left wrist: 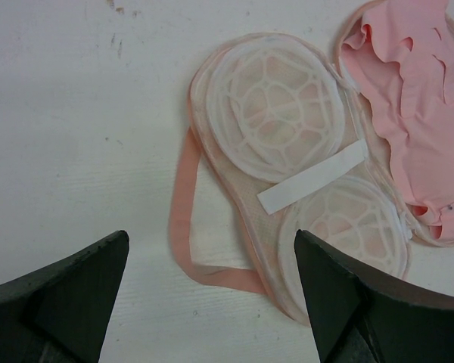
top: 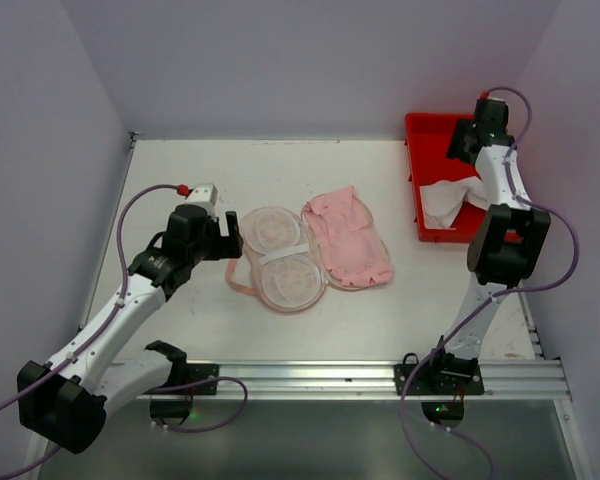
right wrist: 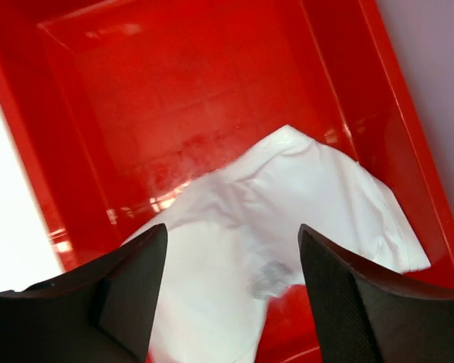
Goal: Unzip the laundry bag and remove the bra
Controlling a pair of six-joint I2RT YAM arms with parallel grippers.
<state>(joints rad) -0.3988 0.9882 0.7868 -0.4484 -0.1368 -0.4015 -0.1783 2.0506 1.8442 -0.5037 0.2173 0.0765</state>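
Removal step, probably ending: laundry bag (top: 280,258) lay unzipped, flat mid-table, mesh halves up, pink fabric (top: 352,245) touching its right side. Left gripper (top: 232,238) hovered beside it, fingers wide, empty. Right gripper (right wrist: 233,227) gaped above white cloth (right wrist: 310,197) in red tray (right wrist: 136,91). Next: confirm bra is out.

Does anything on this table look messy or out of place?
Somewhat. The laundry bag lies splayed open, a pink garment flopped, rumpled, to the right of the mesh halves, and its strap trails left. A white cloth sits crumpled in the red tray. Nothing looks spilled or broken.
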